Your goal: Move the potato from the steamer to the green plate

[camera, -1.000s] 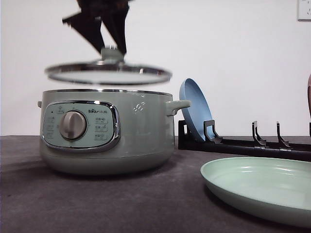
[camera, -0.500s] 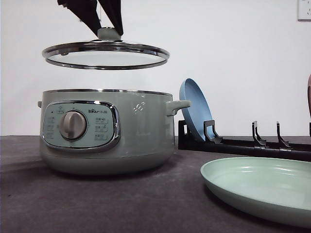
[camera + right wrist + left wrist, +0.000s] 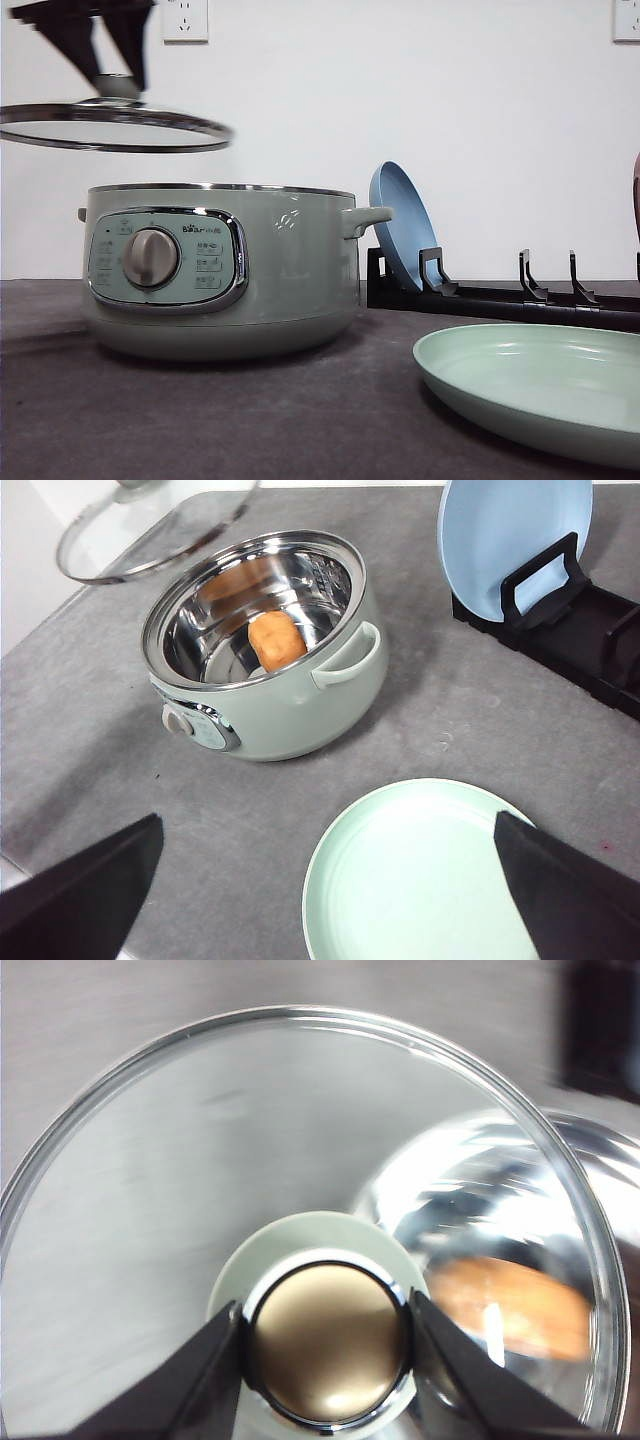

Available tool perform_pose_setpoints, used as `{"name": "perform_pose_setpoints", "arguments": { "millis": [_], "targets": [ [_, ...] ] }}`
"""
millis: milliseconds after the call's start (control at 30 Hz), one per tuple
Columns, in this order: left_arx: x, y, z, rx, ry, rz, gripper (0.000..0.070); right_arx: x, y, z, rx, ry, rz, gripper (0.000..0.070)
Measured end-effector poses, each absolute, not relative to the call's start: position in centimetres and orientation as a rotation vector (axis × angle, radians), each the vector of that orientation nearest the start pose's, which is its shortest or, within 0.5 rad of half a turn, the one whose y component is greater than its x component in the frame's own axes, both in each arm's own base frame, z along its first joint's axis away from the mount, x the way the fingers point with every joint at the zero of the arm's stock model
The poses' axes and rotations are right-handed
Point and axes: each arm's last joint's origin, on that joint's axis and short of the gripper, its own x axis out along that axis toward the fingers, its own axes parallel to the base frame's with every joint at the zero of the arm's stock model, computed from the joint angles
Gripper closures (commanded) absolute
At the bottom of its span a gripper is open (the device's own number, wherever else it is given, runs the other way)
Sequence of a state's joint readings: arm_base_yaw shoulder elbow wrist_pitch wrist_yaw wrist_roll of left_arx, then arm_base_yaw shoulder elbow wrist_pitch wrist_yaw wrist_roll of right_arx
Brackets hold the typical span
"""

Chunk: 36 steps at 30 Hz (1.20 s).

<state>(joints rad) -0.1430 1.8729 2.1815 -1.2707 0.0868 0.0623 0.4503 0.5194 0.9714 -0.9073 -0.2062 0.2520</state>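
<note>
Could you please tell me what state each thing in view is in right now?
steamer: open, lid off.
glass lid: held in the air by its knob, left of the steamer.
potato: lying inside the steamer.
green plate: flat on the table, empty.
blue plate: standing on edge in the black rack.
left hand: shut on the knob.
right hand: open, empty.

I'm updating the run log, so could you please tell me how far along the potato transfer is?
Done: the glass lid is off the steamer, gripped at its knob by the left gripper and held up beside the pot. In hand: nothing more; the right gripper is open above the table. Left: the potato lies in the pot; the green plate is empty.
</note>
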Motion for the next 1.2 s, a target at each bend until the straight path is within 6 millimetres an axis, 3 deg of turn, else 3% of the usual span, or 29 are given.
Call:
{"name": "perform_pose_setpoints", "arguments": {
  "millis": [233, 467, 833, 1200],
  "targets": [
    [36.8, -1.0, 40.8, 0.025, 0.971, -0.125, 0.0699, 6.2, 3.6, 35.3, 0.182, 0.538, 0.585, 0.0000],
    [36.8, 1.4, 40.8, -0.009, 0.970, -0.065, 0.0699, 7.7, 4.6, 35.2, 0.192, 0.589, 0.647, 0.0000],
    [36.7, 1.8, 40.8, -0.015, 0.972, -0.054, 0.0699, 16.1, 9.6, 34.8, 0.176, 0.792, 0.770, 0.0000],
    [36.7, 1.8, 40.8, -0.015, 0.972, -0.054, 0.0699, 25.7, 18.5, 35.7, 0.004, 0.883, 0.906, 0.0000]
  ]
}}
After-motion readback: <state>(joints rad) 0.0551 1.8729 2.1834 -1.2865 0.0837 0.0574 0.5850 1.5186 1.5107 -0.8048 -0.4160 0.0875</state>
